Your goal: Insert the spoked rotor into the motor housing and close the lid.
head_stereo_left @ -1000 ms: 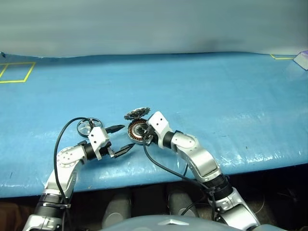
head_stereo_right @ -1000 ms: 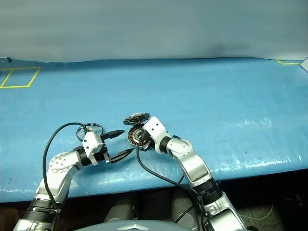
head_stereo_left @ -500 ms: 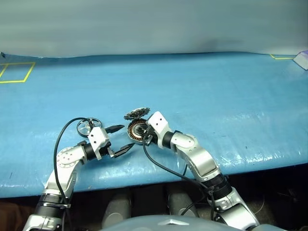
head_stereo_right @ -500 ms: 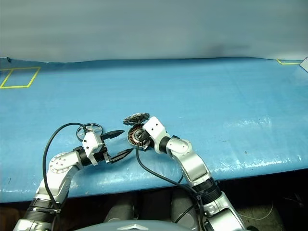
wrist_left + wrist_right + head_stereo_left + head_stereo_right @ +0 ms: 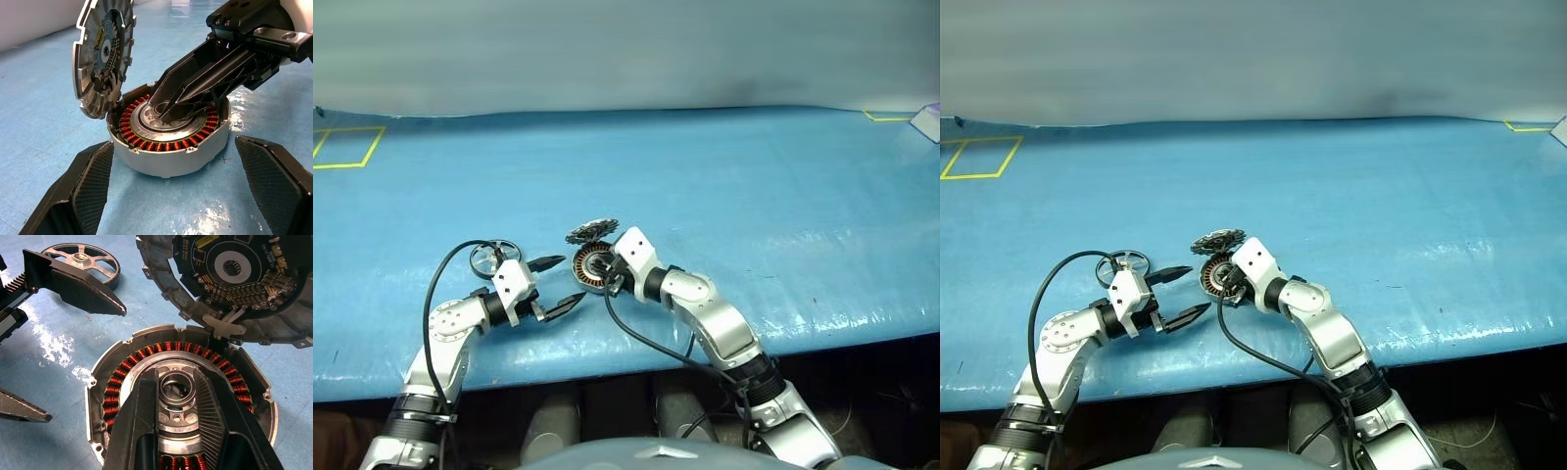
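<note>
The motor housing (image 5: 588, 266), a round disc with copper windings around a silver hub, lies on the blue table. Its hinged lid (image 5: 591, 232) stands open behind it, circuit board (image 5: 230, 279) facing inward. My right gripper (image 5: 598, 271) reaches in from the right. Its fingers (image 5: 210, 416) are closed to a narrow gap around the raised ring of the hub (image 5: 174, 387). My left gripper (image 5: 574, 277) hovers open just left of the housing, its pads (image 5: 93, 181) stopping short of the housing without touching it. The spoked rotor (image 5: 489, 258), a silvery wheel, lies flat behind my left wrist.
A black cable (image 5: 438, 284) loops from my left wrist over the table's front edge. Yellow tape outlines mark the far left (image 5: 347, 147) and far right (image 5: 886, 116) corners. Open blue surface stretches behind and to the right of the housing.
</note>
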You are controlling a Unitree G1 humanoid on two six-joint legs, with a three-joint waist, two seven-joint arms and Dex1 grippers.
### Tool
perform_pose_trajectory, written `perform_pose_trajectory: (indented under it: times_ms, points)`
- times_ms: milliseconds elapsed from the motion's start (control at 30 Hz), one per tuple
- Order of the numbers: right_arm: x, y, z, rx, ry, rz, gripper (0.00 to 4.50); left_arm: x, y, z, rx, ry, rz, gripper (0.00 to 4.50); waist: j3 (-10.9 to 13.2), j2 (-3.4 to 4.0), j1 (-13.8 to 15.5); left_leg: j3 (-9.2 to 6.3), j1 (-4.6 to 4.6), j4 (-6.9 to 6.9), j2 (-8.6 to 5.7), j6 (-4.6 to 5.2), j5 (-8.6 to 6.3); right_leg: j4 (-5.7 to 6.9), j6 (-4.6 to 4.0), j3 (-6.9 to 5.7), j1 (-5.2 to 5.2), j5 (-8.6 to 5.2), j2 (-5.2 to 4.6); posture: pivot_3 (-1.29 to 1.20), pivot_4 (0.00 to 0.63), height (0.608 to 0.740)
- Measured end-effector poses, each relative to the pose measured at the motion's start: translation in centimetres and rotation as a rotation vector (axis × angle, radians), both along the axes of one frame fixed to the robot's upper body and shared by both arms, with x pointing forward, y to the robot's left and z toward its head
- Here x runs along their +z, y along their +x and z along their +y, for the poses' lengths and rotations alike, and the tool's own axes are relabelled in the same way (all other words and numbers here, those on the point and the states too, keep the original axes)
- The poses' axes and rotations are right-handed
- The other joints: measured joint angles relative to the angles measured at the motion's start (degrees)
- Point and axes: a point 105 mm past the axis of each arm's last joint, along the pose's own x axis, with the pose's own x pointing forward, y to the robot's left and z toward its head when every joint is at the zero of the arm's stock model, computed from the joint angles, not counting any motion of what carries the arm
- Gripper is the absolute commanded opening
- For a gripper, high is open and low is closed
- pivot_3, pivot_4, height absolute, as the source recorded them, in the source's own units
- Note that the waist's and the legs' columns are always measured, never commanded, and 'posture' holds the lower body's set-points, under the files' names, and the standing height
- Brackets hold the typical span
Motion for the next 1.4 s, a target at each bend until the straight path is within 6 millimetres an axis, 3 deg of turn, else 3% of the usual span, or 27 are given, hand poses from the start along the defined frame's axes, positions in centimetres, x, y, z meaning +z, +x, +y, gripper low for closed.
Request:
perform_pose_trajectory:
  times_ms: [900, 1033, 1400]
  points:
    - [0.01, -0.12, -0.08, 0.011, -0.002, 0.003, 0.71, -0.15, 0.14, -0.13, 0.001, -0.002, -0.002, 4.34, 0.0, 0.0, 0.0, 0.0, 0.0, 0.0, 0.0, 0.0, 0.0, 0.0, 0.0, 0.0, 0.0, 0.0, 0.0, 0.0, 0.15, 0.74]
    - [0.02, -0.09, -0.08, 0.008, -0.002, 0.001, 1.96, -0.17, 0.15, -0.12, 0.002, -0.002, -0.001, 4.34, 0.0, 0.0, 0.0, 0.0, 0.0, 0.0, 0.0, 0.0, 0.0, 0.0, 0.0, 0.0, 0.0, 0.0, 0.0, 0.0, 0.15, 0.74]
    - [0.17, 0.19, -0.14, -0.016, 0.0, -0.019, 1.96, -0.14, 0.15, -0.12, 0.001, 0.0, -0.01, 4.34, 0.0, 0.0, 0.0, 0.0, -0.01, -0.01, 0.0, 0.0, 0.0, 0.0, 0.0, -0.01, -0.01, 0.0, 0.0, 0.0, 0.15, 0.74]
